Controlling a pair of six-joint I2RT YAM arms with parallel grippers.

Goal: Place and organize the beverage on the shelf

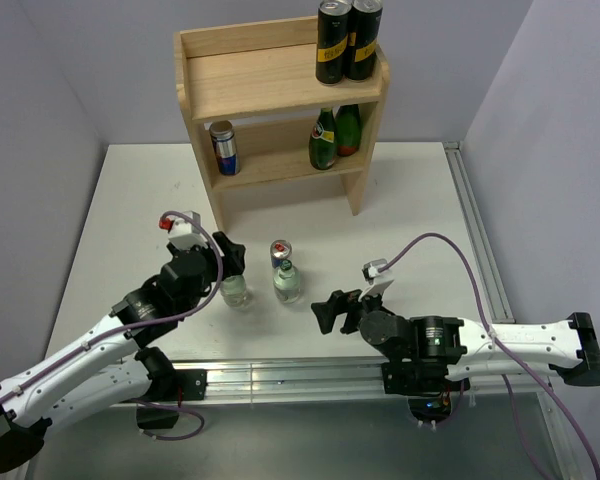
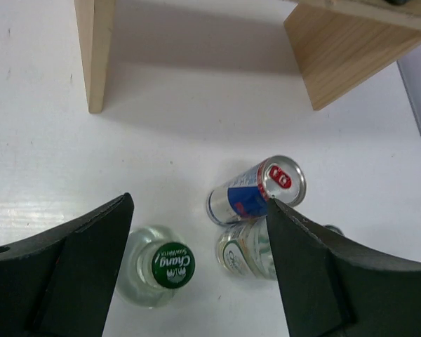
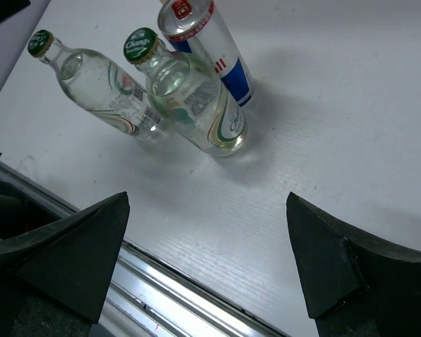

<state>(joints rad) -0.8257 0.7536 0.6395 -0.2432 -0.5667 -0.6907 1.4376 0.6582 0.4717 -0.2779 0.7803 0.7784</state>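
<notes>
1. The left claw (image 2: 200, 208) hangs spread and empty over the clear glass bottle with a green cap (image 2: 165, 265), near the desk's near edge. The bottle sits hard by one finger, so closing could tip it.
2. The short blue-silver can (image 2: 256, 191) and the second clear bottle (image 2: 247, 251) stand tight together, so one nudge may topple both.
3. The right claw (image 3: 207, 200), also released, could crowd them. The light wooden two-tier shelf (image 1: 250, 95) stands at the far edge.

Left bottle (image 1: 237, 290), right bottle (image 1: 287, 283) on table (image 1: 410, 200) before shelf (image 1: 260, 92); can (image 1: 280, 252) behind right bottle.
</notes>
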